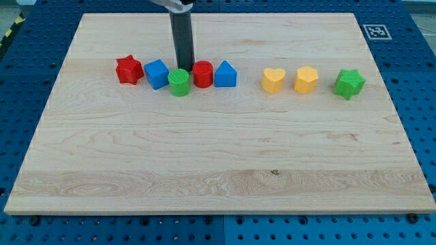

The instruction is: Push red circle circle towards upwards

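Observation:
The red circle block [202, 73] stands on the wooden board in the upper left part of the view. My tip [185, 67] is just to its left and slightly above, touching or nearly touching it, right above the green circle block [179, 82]. A blue block with a pointed top [225, 74] sits against the red circle's right side.
A red star block [129, 70] and a blue cube-like block [157, 73] lie to the left of my tip. To the right stand a yellow heart [273, 80], a yellow block [306, 79] and a green star [349, 84]. The board's top edge [218, 13] is above.

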